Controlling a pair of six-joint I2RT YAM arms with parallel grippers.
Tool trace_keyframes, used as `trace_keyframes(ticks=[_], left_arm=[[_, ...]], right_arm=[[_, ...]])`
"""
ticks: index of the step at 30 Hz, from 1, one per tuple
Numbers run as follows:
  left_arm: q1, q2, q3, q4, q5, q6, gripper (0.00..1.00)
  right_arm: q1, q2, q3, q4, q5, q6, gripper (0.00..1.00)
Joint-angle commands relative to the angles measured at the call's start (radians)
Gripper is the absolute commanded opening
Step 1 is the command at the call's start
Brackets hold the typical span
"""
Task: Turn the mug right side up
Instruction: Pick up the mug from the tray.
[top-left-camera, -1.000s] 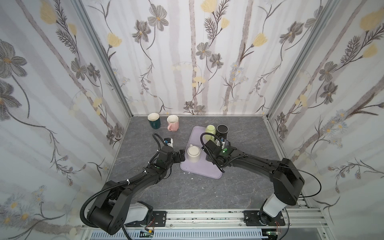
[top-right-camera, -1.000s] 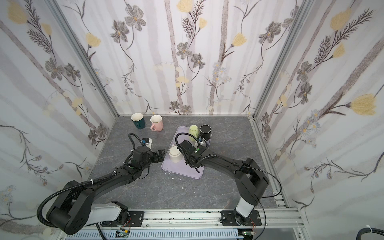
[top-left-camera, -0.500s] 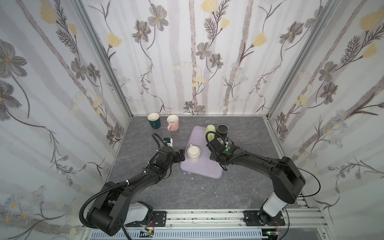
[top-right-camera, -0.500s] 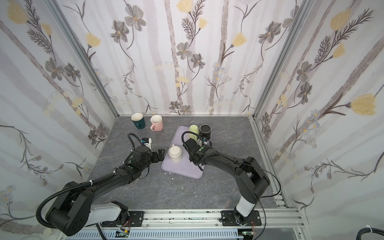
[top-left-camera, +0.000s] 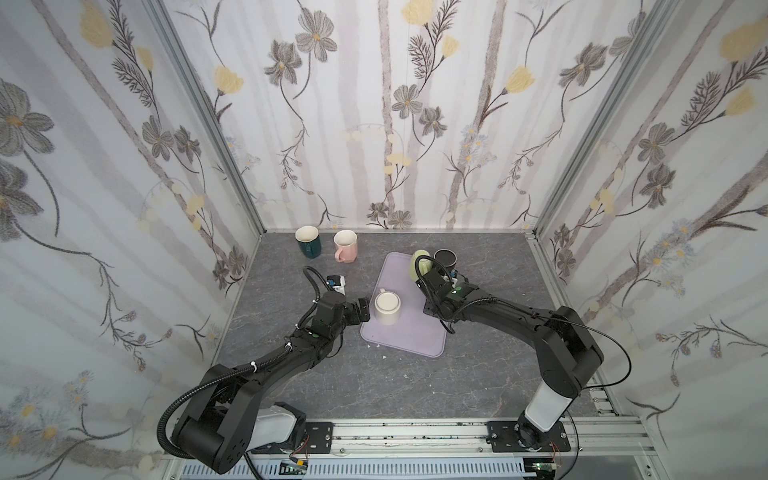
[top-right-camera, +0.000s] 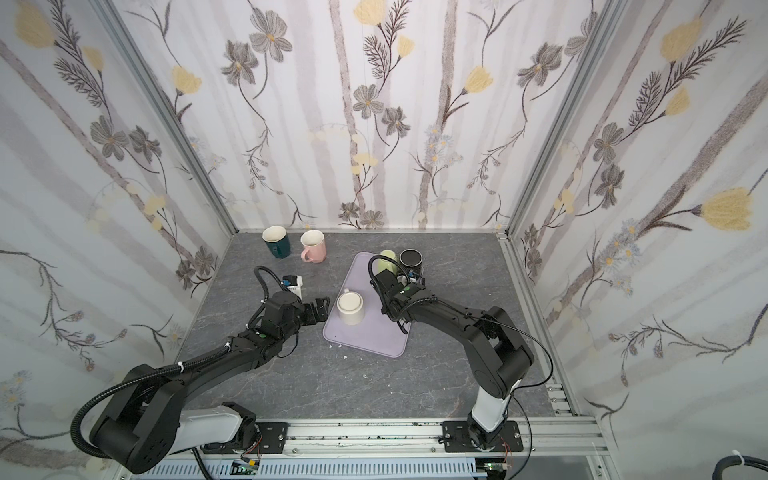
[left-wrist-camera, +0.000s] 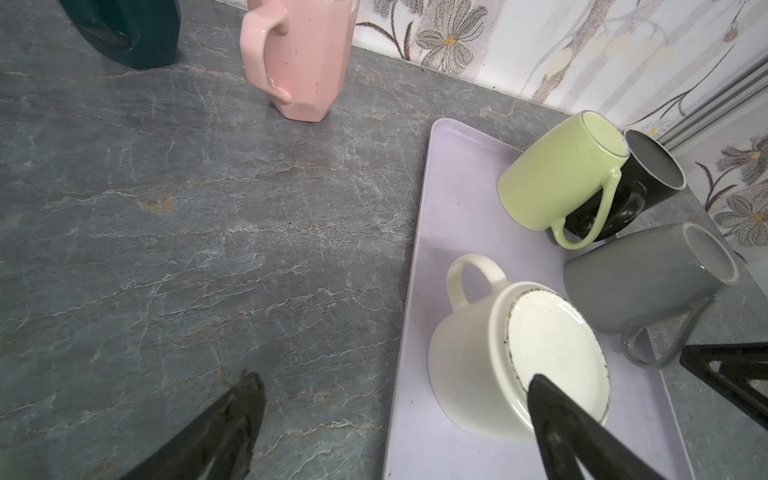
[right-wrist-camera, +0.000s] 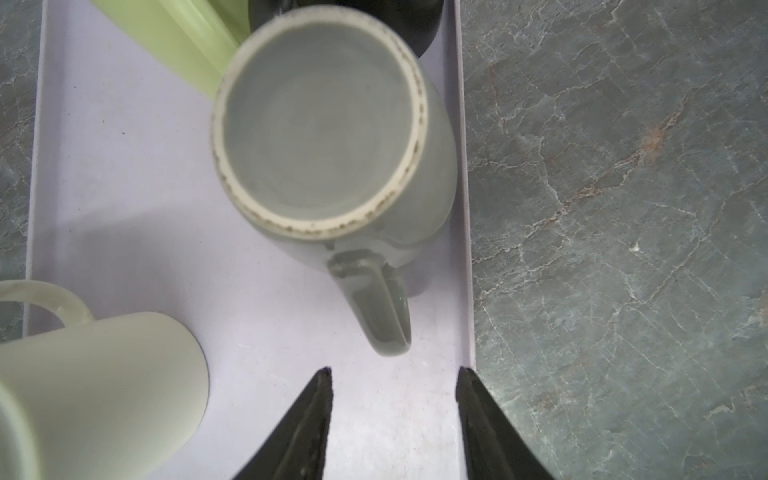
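Inverted grey mug (right-wrist-camera: 320, 124) on lilac tray (right-wrist-camera: 124, 166), its handle just ahead of the right pincer (right-wrist-camera: 394, 372), whose jaws stand part-open and empty. Left pincer (left-wrist-camera: 395, 377) is wide open, with an inverted cream mug (left-wrist-camera: 478, 353) at its tips.

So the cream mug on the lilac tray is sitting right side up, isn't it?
No, the cream mug on the lilac tray is sitting upside down, its flat base facing up. The left wrist view shows it.
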Motion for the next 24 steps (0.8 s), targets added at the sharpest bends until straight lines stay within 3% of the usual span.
trace_keyframes(ticks=[1,7,24], left_arm=[[0.000,-0.002,0.000,0.011,-0.015,-0.002,1.00],[0.000,0.009,0.004,0.011,-0.013,-0.004,1.00],[-0.001,-0.013,0.005,-0.004,-0.027,0.005,1.00]], right_arm=[[-0.010,0.016,0.014,0.031,0.011,-0.019,0.49],[-0.030,0.047,0.045,0.041,0.003,-0.027,0.48],[-0.068,0.130,0.139,0.016,-0.028,-0.079,0.26]])
